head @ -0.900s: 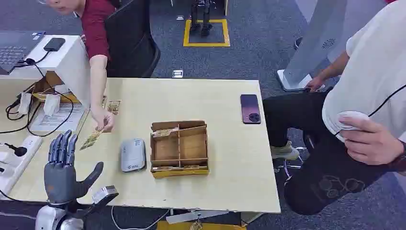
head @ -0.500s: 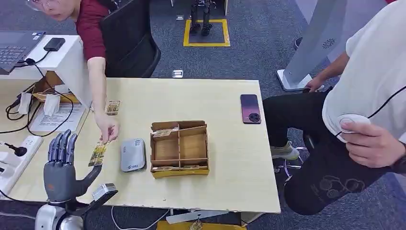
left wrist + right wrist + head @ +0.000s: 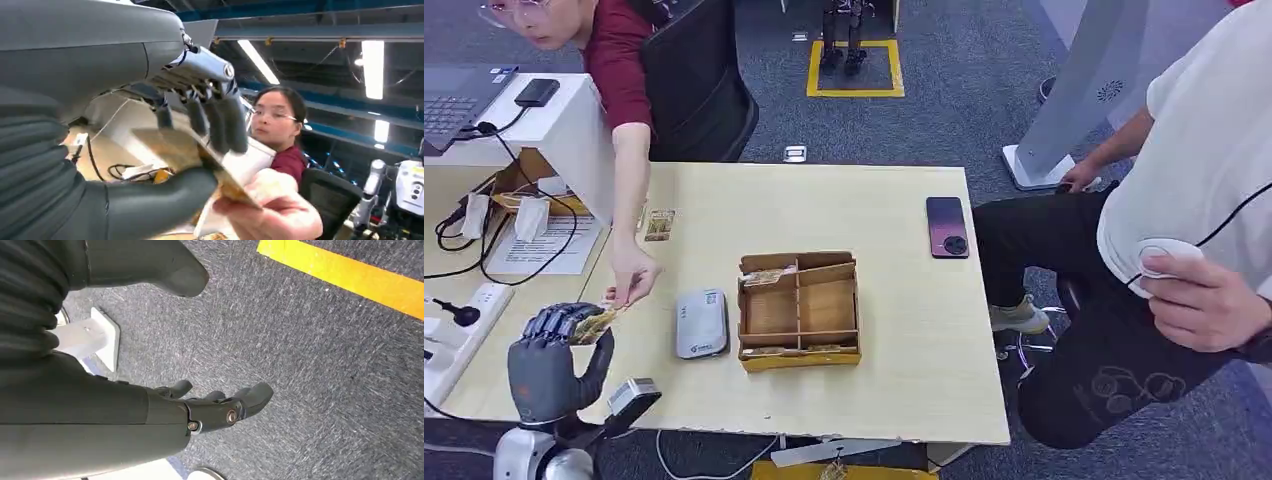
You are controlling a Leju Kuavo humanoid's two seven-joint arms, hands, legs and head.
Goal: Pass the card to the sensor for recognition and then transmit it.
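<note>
At the near left of the table (image 3: 894, 200), the card (image 3: 594, 325) is being gripped by the left hand (image 3: 552, 362), thumb beneath and fingers curled over it, while its far end is being pinched by a person's hand (image 3: 632, 278). Just right, the grey sensor (image 3: 701, 323) is lying beside a wooden divided box (image 3: 800, 310). The right hand (image 3: 220, 407) is being held above carpet, fingers apart and holding nothing.

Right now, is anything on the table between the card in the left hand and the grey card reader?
Nothing visible blocks it. The left hand grips the yellowish card, a person's hand also pinches it, and bare table separates it from the grey rounded reader.
</note>
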